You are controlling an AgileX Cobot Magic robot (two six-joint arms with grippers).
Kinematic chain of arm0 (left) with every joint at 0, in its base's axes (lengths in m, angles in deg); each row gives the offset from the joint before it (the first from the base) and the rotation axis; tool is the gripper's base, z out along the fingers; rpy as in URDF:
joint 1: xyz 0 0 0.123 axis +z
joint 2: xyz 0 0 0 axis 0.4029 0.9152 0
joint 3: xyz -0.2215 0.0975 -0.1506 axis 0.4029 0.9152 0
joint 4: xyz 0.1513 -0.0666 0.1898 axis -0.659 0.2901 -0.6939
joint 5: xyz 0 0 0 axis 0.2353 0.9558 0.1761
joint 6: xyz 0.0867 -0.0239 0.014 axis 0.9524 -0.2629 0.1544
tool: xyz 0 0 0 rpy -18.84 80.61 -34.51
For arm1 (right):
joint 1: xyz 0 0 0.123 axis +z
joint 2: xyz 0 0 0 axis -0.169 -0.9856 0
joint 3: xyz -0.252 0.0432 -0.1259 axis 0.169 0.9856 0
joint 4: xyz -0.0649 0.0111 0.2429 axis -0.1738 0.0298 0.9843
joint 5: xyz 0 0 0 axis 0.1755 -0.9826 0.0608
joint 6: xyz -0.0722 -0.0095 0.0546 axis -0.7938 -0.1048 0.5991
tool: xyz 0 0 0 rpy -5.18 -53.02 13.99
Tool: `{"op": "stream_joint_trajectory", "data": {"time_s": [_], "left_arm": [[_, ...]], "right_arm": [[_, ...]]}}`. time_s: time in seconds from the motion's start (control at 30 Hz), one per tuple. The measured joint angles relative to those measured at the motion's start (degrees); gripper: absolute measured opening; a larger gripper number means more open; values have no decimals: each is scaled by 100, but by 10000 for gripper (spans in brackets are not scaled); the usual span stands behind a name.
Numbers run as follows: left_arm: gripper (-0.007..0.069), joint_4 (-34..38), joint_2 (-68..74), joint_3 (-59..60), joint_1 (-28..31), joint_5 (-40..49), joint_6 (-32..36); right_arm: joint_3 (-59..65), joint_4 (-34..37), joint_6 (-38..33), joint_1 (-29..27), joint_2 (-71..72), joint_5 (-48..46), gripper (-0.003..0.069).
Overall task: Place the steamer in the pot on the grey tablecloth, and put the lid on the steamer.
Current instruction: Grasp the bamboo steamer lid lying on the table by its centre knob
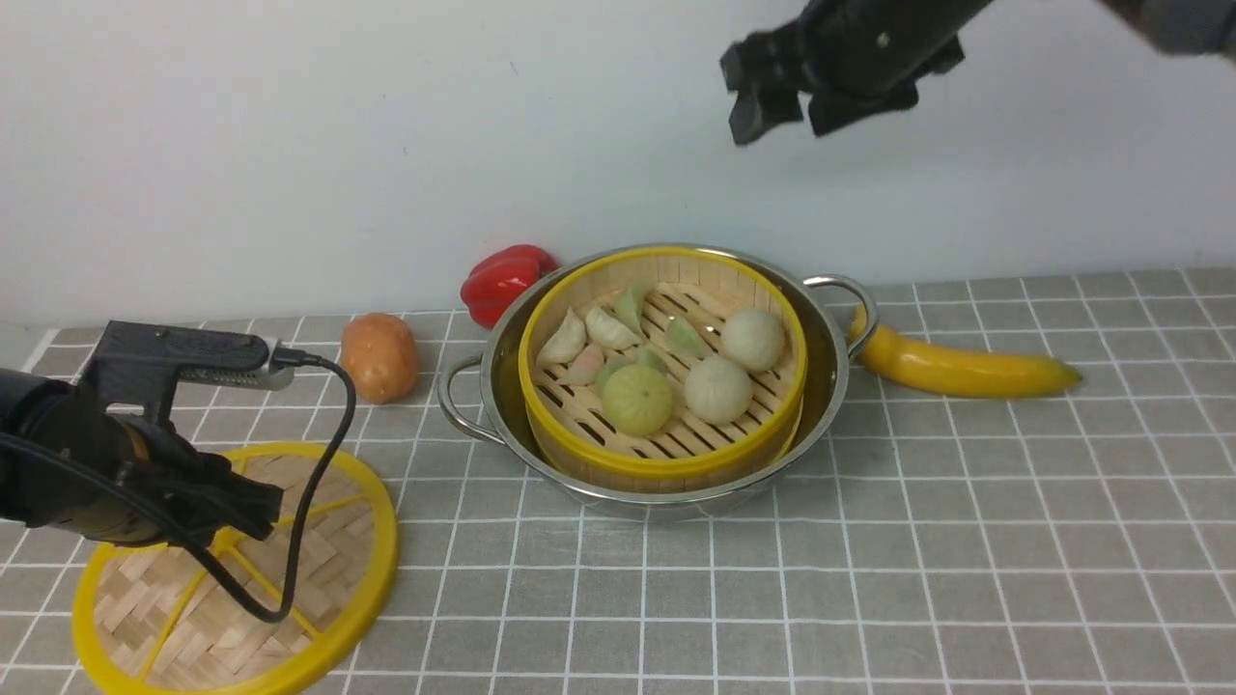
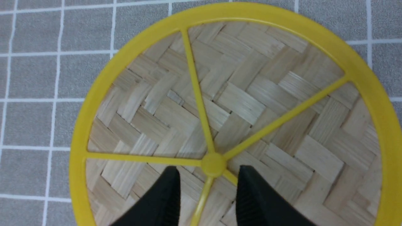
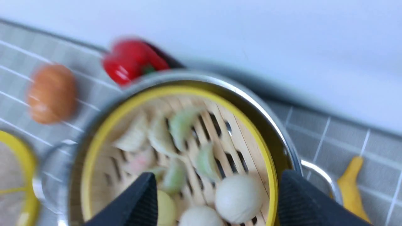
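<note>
The steamer (image 1: 666,461) in the pot (image 1: 832,372), the lid (image 1: 333,545) apart.
Front view: both are being seen at centre on the grey tablecloth (image 1: 966,541), the lid at lower left beneath the left gripper (image 1: 263,510). Left wrist view: 2 fingers (image 2: 166,196) are being held apart astride the lid's hub (image 2: 213,164), empty. Right wrist view: the right gripper (image 3: 218,179) is being spread wide, empty.

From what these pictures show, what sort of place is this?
Probably a staged tabletop for robot practice, not a real kitchen: a grey cloth with a white grid before a bare white wall, a shiny steel pot holding a round bamboo steamer, and a yellow banana.
</note>
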Motion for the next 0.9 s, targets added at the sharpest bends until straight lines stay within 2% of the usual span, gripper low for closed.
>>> {"op": "stream_joint_trajectory", "data": {"time_s": [0.3, 0.67, 0.87, 0.9], "left_arm": [[243, -27, 481, -24, 0, -304, -29], [243, -38, 827, -101, 0, -519, -42], [162, -38, 860, -113, 0, -557, -223], [118, -43, 860, -113, 0, -557, -252]], "right_arm": [[-5, 205, -326, 0, 1633, 0, 438], [-12, 207, -509, 0, 3046, 0, 433], [133, 44, -514, 0, 3513, 6, 433], [344, -34, -514, 0, 3657, 17, 433]]}}
